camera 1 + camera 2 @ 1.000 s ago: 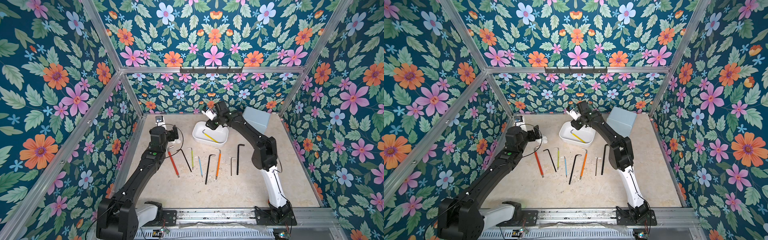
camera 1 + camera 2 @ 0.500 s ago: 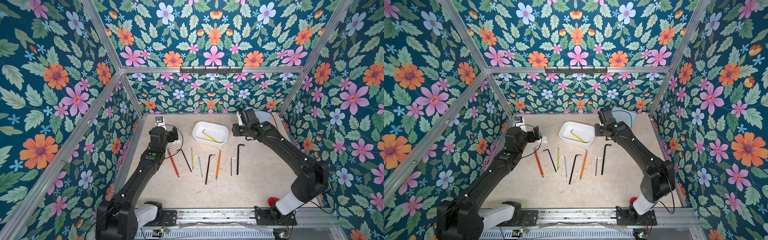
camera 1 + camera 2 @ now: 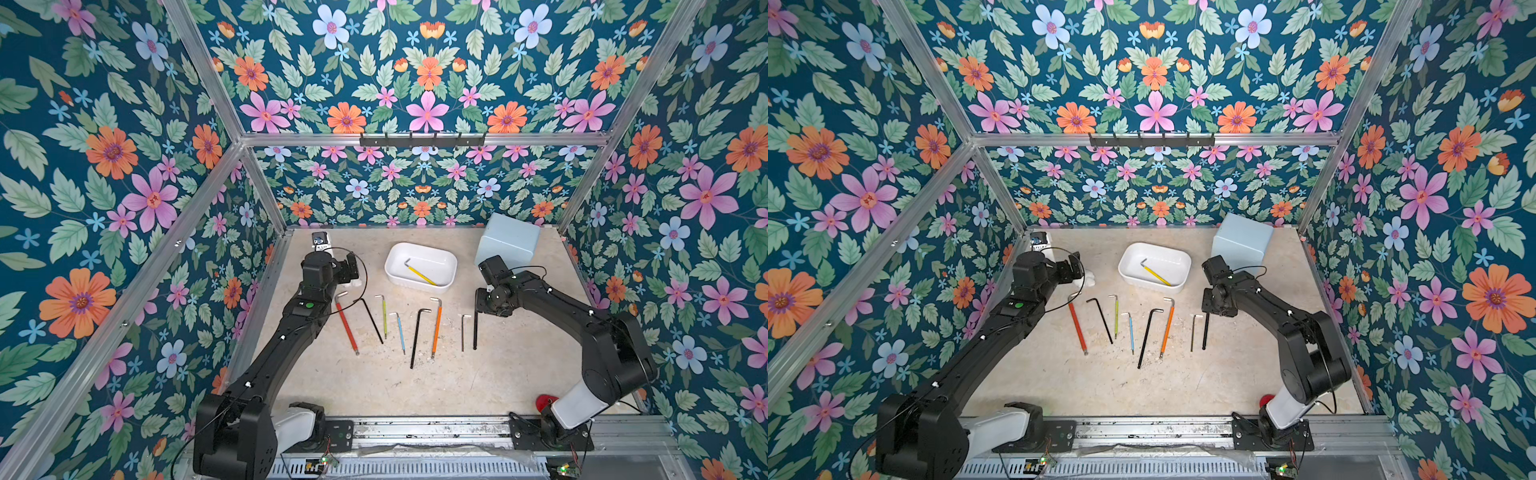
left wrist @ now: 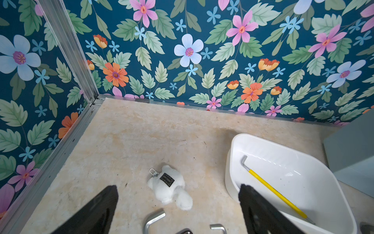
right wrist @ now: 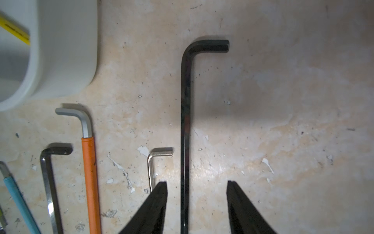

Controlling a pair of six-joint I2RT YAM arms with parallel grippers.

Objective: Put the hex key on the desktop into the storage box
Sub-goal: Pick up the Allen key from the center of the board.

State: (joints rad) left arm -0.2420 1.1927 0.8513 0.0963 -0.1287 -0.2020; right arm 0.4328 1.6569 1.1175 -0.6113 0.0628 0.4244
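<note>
My right end effector covers the bent end of the rightmost black hex key in both top views, and its shaft runs off my wrist view's edge.

Robot lab enclosure, aluminium frame, floral wall panels, stone-patterned desktop, two arms on a base rail

Both top views are bright, evenly lit from above and sharp throughout; the arms throw only faint, soft shadows on the surface; the right wrist view is dimmer, with a broad shadow beside the black hex key, a pale glare patch lower down and the white box blurred; the left wrist view is bright and crisp, with highlights glinting inside the box.
</note>
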